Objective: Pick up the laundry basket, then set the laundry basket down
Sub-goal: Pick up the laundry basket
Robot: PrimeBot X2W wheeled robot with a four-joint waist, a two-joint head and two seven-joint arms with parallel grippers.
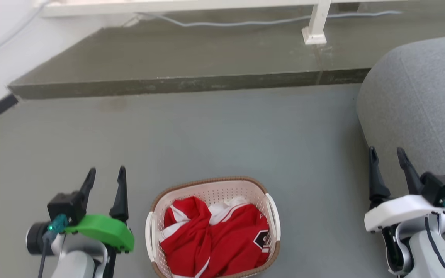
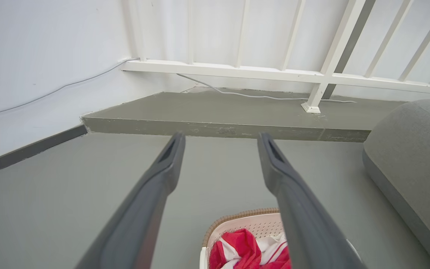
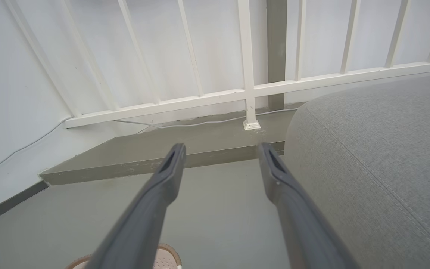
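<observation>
Head view: the laundry basket (image 1: 207,192) stands upright on the grey floor (image 1: 226,131) at the lower centre, between the two arms and touching neither. Its brown woven-look rim runs around cream perforated walls, with a white handle (image 1: 274,216) on each short side. Red-and-white clothing (image 1: 214,239) lies crumpled inside, below the rim.

The left hand (image 1: 107,170) hangs just to the basket's left, fingers pointing up the view and spread apart, holding nothing. The right hand (image 1: 386,150) is well apart from the basket on its right, against the grey upholstered cushion (image 1: 419,96), its fingers likewise spread and holding nothing.

Left wrist view: the left hand (image 2: 221,136) is parted, and the basket (image 2: 252,224) appears low between and behind its fingers.

Right wrist view: the right hand (image 3: 221,146) is parted, and the basket's rim (image 3: 168,257) shows at the bottom edge.

Beyond the basket a raised concrete step (image 1: 187,58) carries a white railing (image 2: 237,71) and a pale cable (image 1: 245,22).
</observation>
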